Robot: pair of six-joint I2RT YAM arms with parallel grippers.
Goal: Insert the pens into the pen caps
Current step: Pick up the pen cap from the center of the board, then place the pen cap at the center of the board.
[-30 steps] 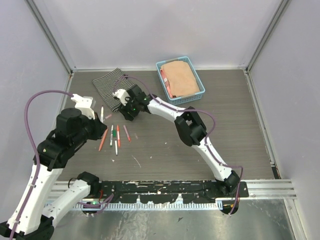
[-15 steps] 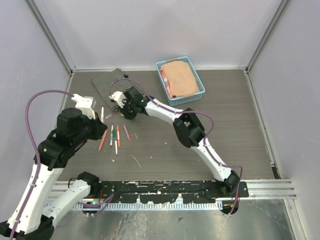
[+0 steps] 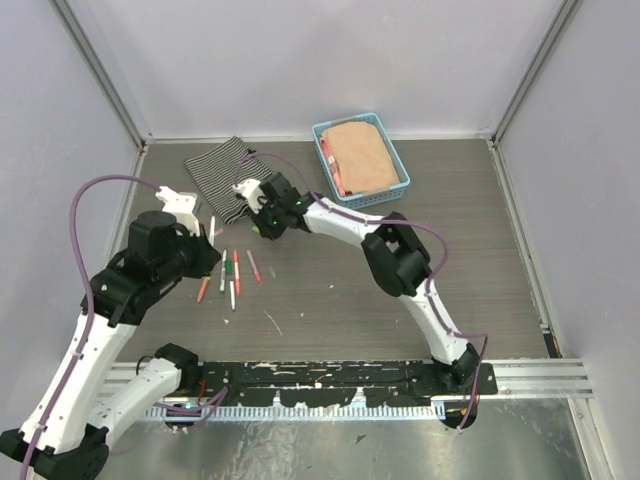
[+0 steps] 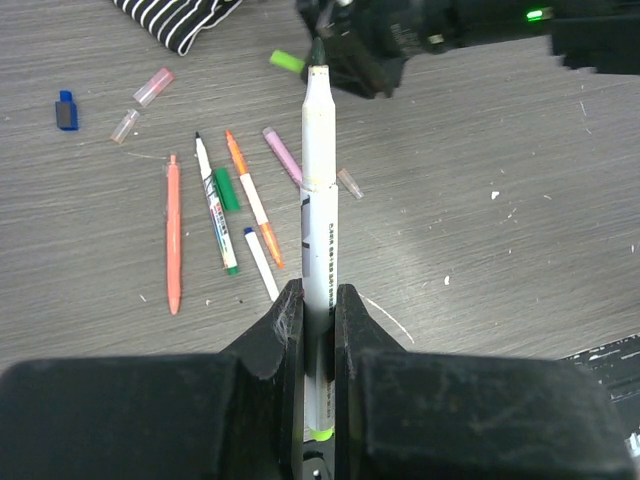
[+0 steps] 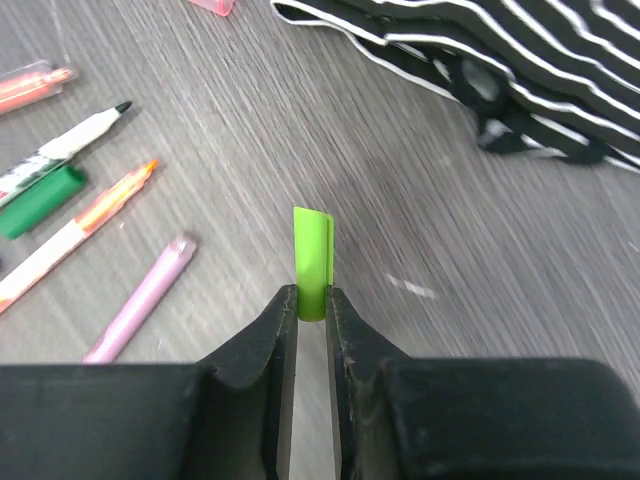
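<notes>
Lime cap (image 5: 312,262) and white pen (image 4: 318,230) gripped, five pens (image 4: 173,235) loose

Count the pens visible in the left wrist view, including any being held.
6. A white pen is clamped in the left gripper; five lie loose on the picture's left: salmon, white-and-green, orange, short white, pink. None looks hidden.

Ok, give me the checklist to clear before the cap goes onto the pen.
1. Left gripper shut on the white pen: ok.
2. Pen tip bare and pointing away from that gripper: ok.
3. Right gripper shut on the green cap: ok.
4. Most of the cap free beyond the gripper: ok.
5. Cap's open end facing the pen tip: cannot tell.
6. Cap lined up with the pen tip: not yet.
</notes>
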